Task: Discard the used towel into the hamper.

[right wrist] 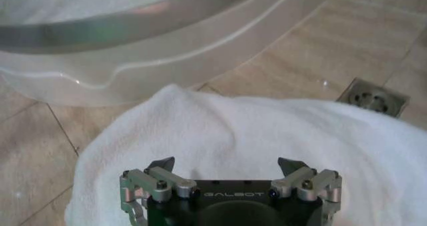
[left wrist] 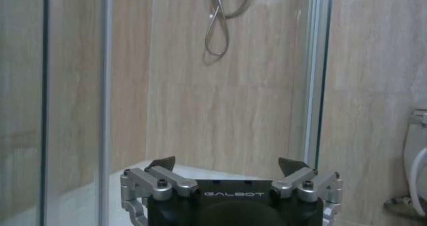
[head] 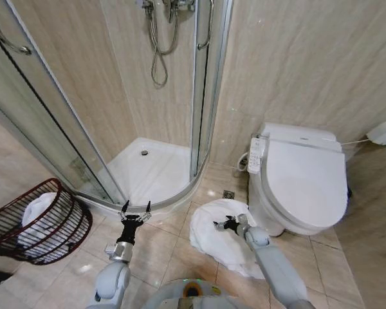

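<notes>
hamper: upright, mouth up | right gripper: spread above towel

The hamper at the lower left of the head view is cut off by the frame's left edge. The right arm covers part of the towel on the floor. Whether the right gripper touches the towel is unclear.

Even indoor light, glare spots on the wall tiles, wrist views soft
</notes>
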### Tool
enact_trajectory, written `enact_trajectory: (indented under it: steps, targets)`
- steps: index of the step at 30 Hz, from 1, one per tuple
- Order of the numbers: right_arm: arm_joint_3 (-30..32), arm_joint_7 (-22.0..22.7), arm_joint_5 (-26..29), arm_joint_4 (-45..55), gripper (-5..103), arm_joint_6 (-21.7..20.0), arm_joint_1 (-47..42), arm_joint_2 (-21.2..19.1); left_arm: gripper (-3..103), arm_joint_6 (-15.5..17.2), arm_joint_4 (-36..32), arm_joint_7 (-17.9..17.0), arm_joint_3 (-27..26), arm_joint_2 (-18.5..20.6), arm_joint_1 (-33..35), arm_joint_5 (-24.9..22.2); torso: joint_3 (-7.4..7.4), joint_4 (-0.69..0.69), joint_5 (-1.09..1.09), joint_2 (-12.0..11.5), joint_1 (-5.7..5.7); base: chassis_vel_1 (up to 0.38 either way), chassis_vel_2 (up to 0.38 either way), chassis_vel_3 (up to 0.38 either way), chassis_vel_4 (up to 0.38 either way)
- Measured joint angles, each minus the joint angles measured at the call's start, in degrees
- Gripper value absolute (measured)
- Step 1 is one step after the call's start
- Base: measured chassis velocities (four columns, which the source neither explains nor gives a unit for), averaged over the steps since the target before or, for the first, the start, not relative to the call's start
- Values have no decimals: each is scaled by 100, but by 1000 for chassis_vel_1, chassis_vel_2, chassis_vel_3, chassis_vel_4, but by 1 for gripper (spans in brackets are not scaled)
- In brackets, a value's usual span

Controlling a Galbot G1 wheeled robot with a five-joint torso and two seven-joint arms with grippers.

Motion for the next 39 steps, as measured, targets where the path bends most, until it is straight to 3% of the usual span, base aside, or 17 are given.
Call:
enact_trajectory:
  steps: [15, 22, 27, 29, 32, 36, 37, 38, 39]
  targets:
    - [128, 122, -277, -1042, 101, 138, 430, 443, 100, 50, -6, -39, 22, -24, -88, 47, 0, -1, 0, 0, 0, 0, 0, 0, 0]
    - [317, 390, -264, -1435, 83, 187, 633, 664, 100, 55, -64, -43, 21, -23, -80, 49, 0, 0, 1, 0, 0, 0, 0, 0, 0]
    - [385, 427, -102, -1556, 55, 245, 630, 745, 100, 63, -122, -47, 18, -11, -54, 47, 0, -1, 0, 0, 0, 0, 0, 0, 0]
    - [400, 428, -81, -1585, 55, 274, 629, 768, 100, 65, -129, -49, 18, -12, -51, 47, 0, -1, 1, 0, 0, 0, 0, 0, 0]
    - [420, 430, -32, -1658, 39, 365, 628, 807, 100, 65, -144, -51, 15, -10, -33, 45, 0, -1, 0, 0, 0, 0, 0, 0, 0]
    - [426, 439, 9, -1706, 33, 461, 630, 825, 100, 66, -147, -52, 12, 1, -28, 41, 0, 0, 1, 0, 0, 0, 0, 0, 0]
    - [428, 450, 20, -1731, 23, 505, 635, 829, 100, 66, -148, -52, 10, 4, -29, 40, 0, 0, 0, 0, 0, 0, 0, 0, 0]
    - [429, 466, 37, -1760, 23, 555, 647, 831, 100, 65, -152, -52, 9, 8, -33, 37, 0, 0, 1, 0, 0, 0, 0, 0, 0]
    - [430, 481, 62, -1773, 13, 598, 652, 831, 100, 66, -156, -52, 9, 8, -38, 35, 0, 0, 1, 0, 0, 0, 0, 0, 0]
